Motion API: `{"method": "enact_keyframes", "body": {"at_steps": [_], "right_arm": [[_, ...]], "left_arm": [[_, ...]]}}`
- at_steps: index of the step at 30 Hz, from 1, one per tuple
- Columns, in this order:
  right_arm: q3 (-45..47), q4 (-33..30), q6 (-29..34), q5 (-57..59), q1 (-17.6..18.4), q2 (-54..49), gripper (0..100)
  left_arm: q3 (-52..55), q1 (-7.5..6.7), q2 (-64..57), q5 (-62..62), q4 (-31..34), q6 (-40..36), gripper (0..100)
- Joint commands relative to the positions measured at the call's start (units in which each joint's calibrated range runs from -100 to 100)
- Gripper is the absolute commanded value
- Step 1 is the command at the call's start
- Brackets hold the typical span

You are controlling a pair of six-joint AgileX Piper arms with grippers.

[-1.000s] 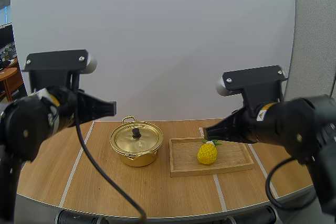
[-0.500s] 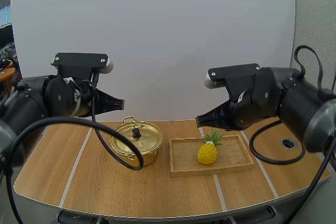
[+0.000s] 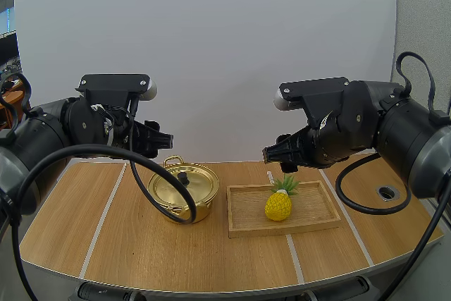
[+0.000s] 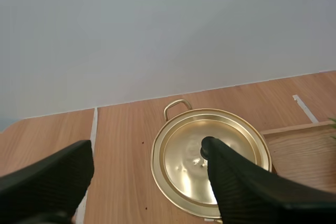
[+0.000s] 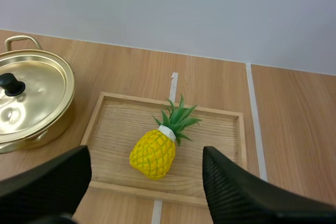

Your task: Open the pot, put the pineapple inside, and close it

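L hand (image 3: 161,140) & R hand (image 3: 276,151) both released, aloft; lidded pot (image 3: 183,192) just beside tray (image 3: 246,211) w/ pineapple (image 3: 278,204)

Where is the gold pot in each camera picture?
High view: gold pot on the table, left of the wooden tray.
Left wrist view: pot beside the tray's corner.
Right wrist view: pot beside the tray holding the pineapple.
Shared landmark: the wooden tray.

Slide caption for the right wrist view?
Open right end effector framing the pineapple on its wooden tray, lidded gold pot alongside.
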Motion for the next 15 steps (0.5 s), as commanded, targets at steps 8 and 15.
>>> {"method": "enact_keyframes", "body": {"at_steps": [8, 15], "right_arm": [[-0.69, 0.93, 0.04, 0.25, -0.22, -0.16, 100], [-0.69, 0.93, 0.04, 0.25, -0.22, -0.16, 100]], "left_arm": [[-0.70, 0.04, 2.17, 0.41, -6.18, 15.56, 100], [-6.82, 0.04, 12.98, 10.71, -15.29, 26.58, 100]]}}
